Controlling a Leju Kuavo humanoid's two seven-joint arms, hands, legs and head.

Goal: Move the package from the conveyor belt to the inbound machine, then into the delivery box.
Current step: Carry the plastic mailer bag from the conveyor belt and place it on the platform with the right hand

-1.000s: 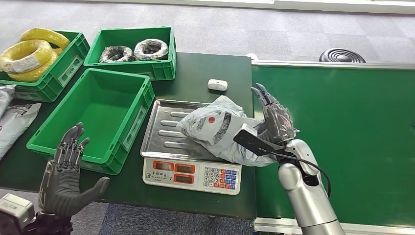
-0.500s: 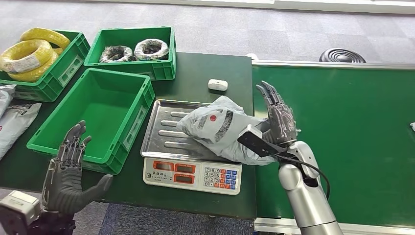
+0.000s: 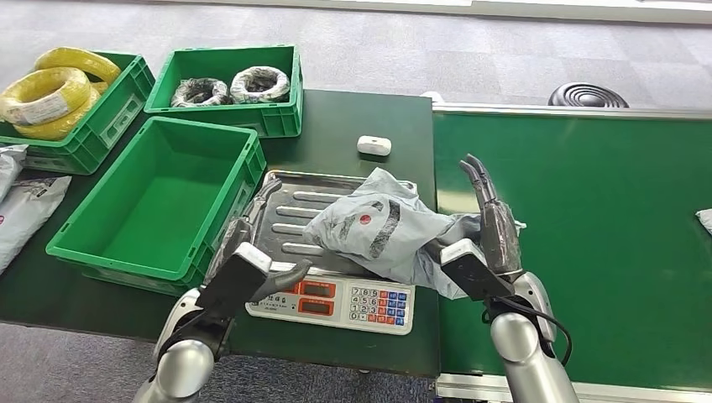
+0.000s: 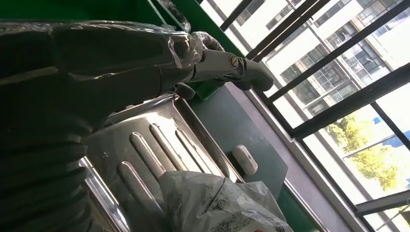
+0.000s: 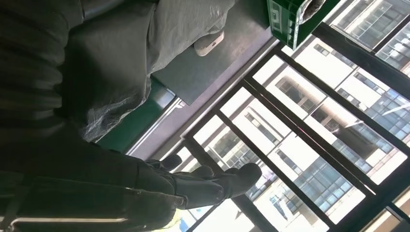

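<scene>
Warehouse: conveyor belt (image 3: pixel 588 235), scale (image 3: pixel 332 295), green crates (image 3: pixel 159 201)

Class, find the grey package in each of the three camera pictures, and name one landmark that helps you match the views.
Head view: the grey package lies on the scale's metal tray, centre of the picture.
Left wrist view: its crinkled end fills the bottom middle, over the ribbed tray.
Right wrist view: its grey plastic spans the upper left.
Shared landmark: the small white device on the dark table.

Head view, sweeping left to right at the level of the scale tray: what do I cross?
Empty green crate → left hand → metal scale tray → grey package → right hand → green conveyor belt.
</scene>
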